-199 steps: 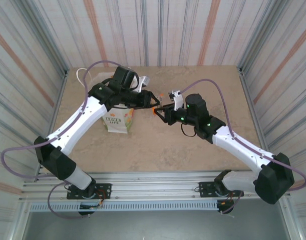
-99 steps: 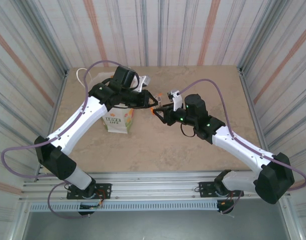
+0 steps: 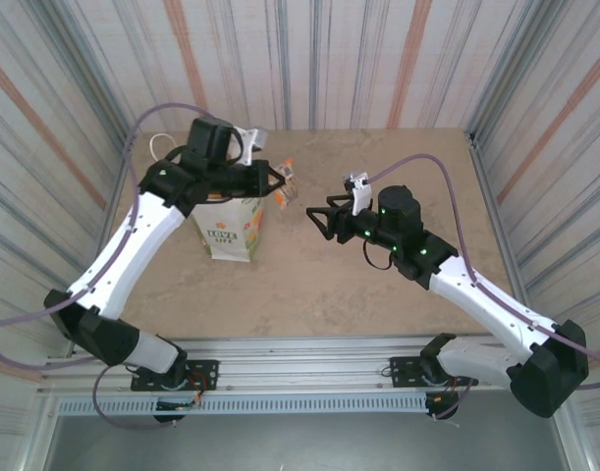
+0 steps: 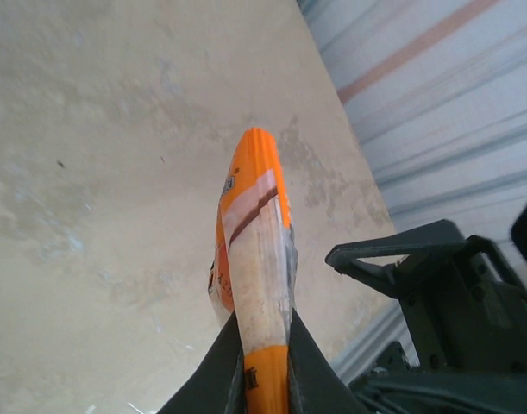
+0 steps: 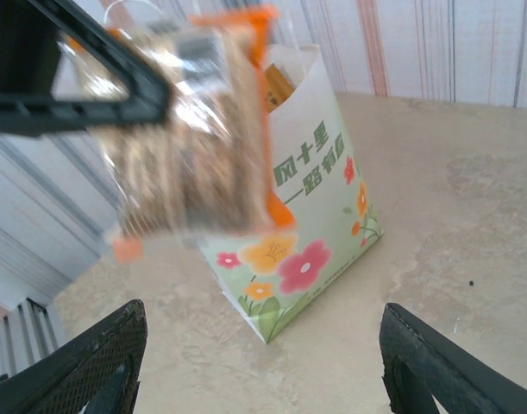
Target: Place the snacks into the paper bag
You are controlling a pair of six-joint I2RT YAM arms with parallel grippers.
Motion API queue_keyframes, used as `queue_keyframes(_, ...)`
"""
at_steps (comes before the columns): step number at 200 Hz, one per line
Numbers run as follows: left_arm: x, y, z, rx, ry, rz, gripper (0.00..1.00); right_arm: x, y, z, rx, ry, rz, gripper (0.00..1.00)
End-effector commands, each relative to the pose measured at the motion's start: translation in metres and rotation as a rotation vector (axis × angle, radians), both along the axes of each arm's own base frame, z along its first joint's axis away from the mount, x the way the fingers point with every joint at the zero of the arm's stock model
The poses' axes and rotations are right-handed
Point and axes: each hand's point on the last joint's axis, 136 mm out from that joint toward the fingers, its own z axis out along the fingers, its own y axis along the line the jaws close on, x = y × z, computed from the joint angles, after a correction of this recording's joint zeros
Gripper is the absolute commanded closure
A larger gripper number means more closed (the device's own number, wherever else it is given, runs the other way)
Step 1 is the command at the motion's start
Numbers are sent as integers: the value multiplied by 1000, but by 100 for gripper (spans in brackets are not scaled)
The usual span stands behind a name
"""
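Since 0.5 s ago the 2 claws have parted. Then they met over the table [image 3: 378, 285] just right of the bag, with the packet between them. Now the left gripper [image 3: 279, 183] has swung back left and toward the far side, carrying the orange packet [image 3: 288, 185] with it. The right gripper [image 3: 315, 222] has drawn off to the right.

The left gripper is clamped on 1 end of the packet. In the left wrist view the packet stands up from between the 2 fingers [image 4: 222, 373], orange at both ends and clear with pale contents in the middle. It hangs in the air just right of the top of the paper bag [image 3: 231, 234], not inside it. The right gripper's jaws stand wide apart with nothing between them, facing the packet and the bag. The bag stands upright on the table where it stood before.

Count: 1 packet held aloft, 1 bag, 2 arms. In the right wrist view 1 orange-yellow edge [image 5: 279, 86] shows in the bag's open mouth; I cannot tell what it is.
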Motion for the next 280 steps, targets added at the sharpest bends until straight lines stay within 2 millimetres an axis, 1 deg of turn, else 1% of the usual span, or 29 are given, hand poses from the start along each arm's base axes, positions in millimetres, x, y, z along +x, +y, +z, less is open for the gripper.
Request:
queue_keyframes(1,-8,40,43,26,-142,75,88,-1,-5,-10,-14,22,-10,29)
queue_keyframes(24,-8,80,58,53,-198,170,88,0,-4,-14,-15,41,-4,28)
queue_keyframes(38,-7,104,64,68,-218,230,88,0,-2,-16,-16,48,1,29)
queue_keyframes(50,-4,127,63,107,-224,296,88,0,-1,-17,-15,52,3,29)
queue_keyframes(66,1,149,59,140,-224,349,88,1,-1,-18,-17,56,5,29)
queue_keyframes(94,15,172,45,232,-213,392,88,1,-1,-20,-24,64,6,29)
queue_keyframes(130,46,188,21,338,-184,402,88,1,-2,-23,-32,74,3,29)
queue_keyframes(147,57,190,13,367,-164,392,87,1,-3,-23,-34,77,0,29)
queue_keyframes(162,65,195,9,403,-153,400,81,1,-4,-23,-36,77,-5,29)
queue_keyframes(166,67,196,9,412,-152,404,78,0,-5,-24,-37,79,-5,29)
queue_keyframes(174,69,198,9,425,-150,411,68,1,-5,-25,-39,80,-8,29)
queue_keyframes(189,72,198,10,426,-143,405,45,1,-6,-25,-39,83,-9,29)
queue_keyframes(193,72,195,12,416,-144,395,41,1,-6,-25,-39,83,-11,29)
queue_keyframes(202,72,186,14,377,-146,356,35,2,-6,-26,-39,85,-10,29)
queue_keyframes(223,67,158,25,252,-166,259,34,3,-6,-25,-37,86,-10,29)
queue_keyframes(249,61,128,32,126,-218,163,34,3,-6,-25,-33,88,-6,29)
queue_keyframes(280,58,106,45,-22,-279,103,35,2,-9,-24,-41,82,-11,29)
